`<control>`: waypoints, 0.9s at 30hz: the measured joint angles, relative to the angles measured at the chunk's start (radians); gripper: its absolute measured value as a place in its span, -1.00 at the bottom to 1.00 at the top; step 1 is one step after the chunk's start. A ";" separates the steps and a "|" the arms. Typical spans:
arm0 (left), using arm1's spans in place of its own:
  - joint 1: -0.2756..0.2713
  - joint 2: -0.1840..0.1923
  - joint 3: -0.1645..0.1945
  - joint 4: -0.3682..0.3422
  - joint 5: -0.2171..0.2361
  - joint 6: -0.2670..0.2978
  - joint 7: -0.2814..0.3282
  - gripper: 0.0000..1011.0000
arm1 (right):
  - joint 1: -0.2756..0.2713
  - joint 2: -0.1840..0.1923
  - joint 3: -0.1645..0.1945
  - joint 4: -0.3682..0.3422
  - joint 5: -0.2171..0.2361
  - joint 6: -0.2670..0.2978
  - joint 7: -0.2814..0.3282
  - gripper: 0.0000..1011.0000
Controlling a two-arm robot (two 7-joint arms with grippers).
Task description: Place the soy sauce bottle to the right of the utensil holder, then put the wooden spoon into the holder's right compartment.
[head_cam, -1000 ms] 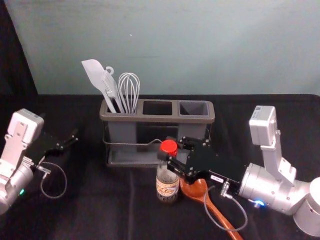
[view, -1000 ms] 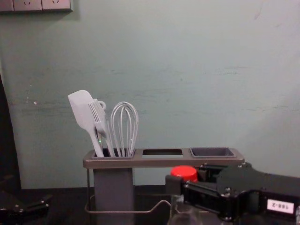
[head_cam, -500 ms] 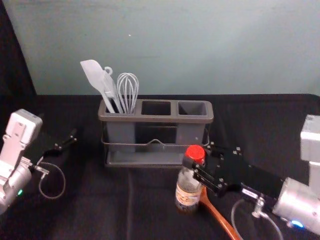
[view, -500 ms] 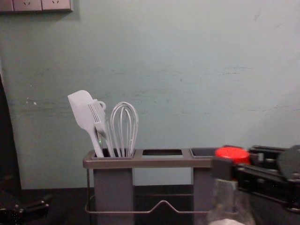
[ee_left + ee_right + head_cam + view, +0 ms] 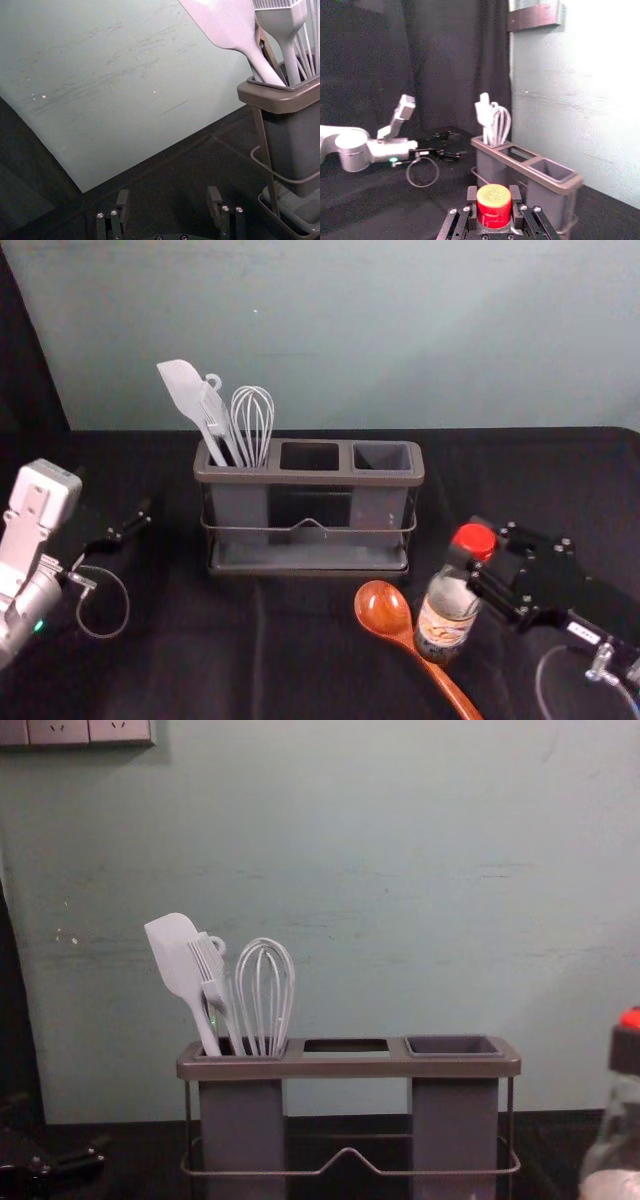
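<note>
My right gripper [image 5: 480,558] is shut on the neck of the soy sauce bottle [image 5: 446,615], just under its red cap, in front and to the right of the utensil holder [image 5: 308,478]. The bottle leans slightly. In the right wrist view the right gripper [image 5: 494,210] has its fingers on both sides of the red cap [image 5: 494,202]. The wooden spoon [image 5: 385,610] lies on the table, bowl toward the holder, its handle passing beside the bottle's base. My left gripper [image 5: 142,523] is parked at the left; in the left wrist view this left gripper [image 5: 167,202] stands open.
A white spatula [image 5: 186,395], a brush and a whisk [image 5: 252,420] stand in the holder's left compartment. The middle and right compartments hold nothing. A wall [image 5: 400,870] rises behind the black-covered table [image 5: 150,640].
My right gripper has carried the bottle to the right, from in front of the holder to beyond its right edge. The spoon's bowl is now uncovered. The left arm is still.
</note>
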 joint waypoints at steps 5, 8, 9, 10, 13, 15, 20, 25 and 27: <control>0.000 0.000 0.000 0.000 0.000 0.000 0.000 1.00 | -0.027 -0.005 0.049 0.019 0.016 -0.001 -0.009 -0.25; 0.000 0.000 0.000 0.000 0.000 0.000 0.000 1.00 | -0.033 -0.011 0.068 0.036 0.020 -0.001 -0.010 -0.25; 0.000 0.000 0.000 0.000 0.000 0.000 0.000 1.00 | -0.033 -0.014 0.072 0.042 0.021 -0.001 -0.010 -0.25; 0.000 0.000 0.000 0.000 0.000 0.000 0.000 1.00 | -0.032 -0.018 0.079 0.052 0.023 0.001 -0.010 -0.25; 0.000 0.000 0.000 0.000 0.000 0.000 0.000 1.00 | -0.020 -0.026 0.087 0.081 0.024 0.007 -0.009 -0.25; 0.000 0.000 0.000 0.000 0.000 0.000 0.000 1.00 | -0.002 -0.031 0.091 0.107 0.027 0.014 -0.006 -0.25; 0.000 0.000 0.000 0.000 0.000 0.000 0.000 1.00 | 0.043 -0.040 0.090 0.164 0.029 0.027 0.005 -0.25; 0.000 0.000 0.000 0.000 0.000 0.000 0.000 1.00 | 0.101 -0.050 0.082 0.219 0.022 0.032 0.014 -0.25; 0.000 0.000 0.000 0.000 0.000 0.000 0.000 1.00 | 0.118 -0.052 0.077 0.230 0.018 0.035 0.015 -0.25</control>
